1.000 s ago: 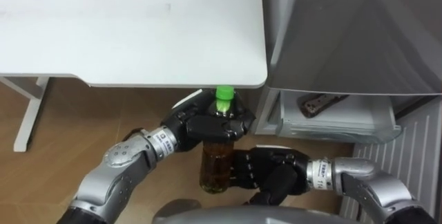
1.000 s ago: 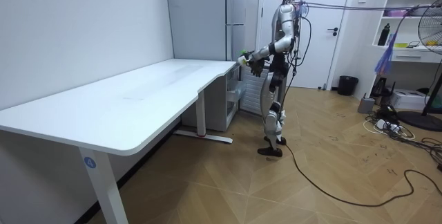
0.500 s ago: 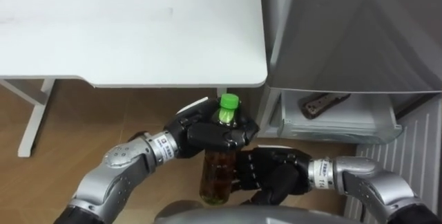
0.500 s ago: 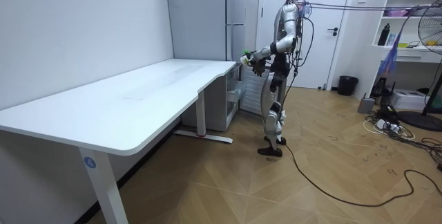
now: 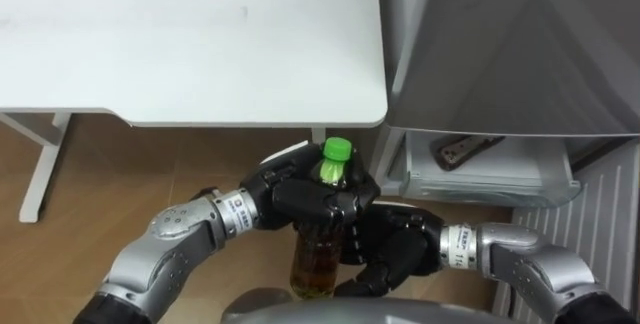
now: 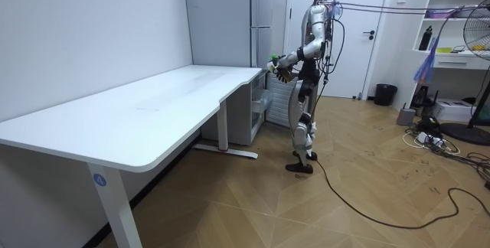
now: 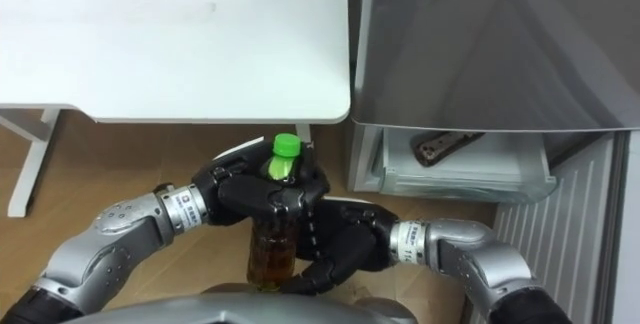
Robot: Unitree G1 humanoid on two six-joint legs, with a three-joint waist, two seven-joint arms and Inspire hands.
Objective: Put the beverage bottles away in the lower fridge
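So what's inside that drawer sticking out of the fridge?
One dark, flattish thing lies in the drawer; I cannot tell what it is. The drawer's back part is hidden under the grey fridge front above it, so anything there is covered.

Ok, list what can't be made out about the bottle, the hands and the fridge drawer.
The bottle neck: eye views, wrapped by the left hand.
The right hand grip: eye views, partly behind the bottle.
The dark thing in the drawer: eye views, partly under the fridge front; unclear what it is.
Room view: bottle and hands too small.
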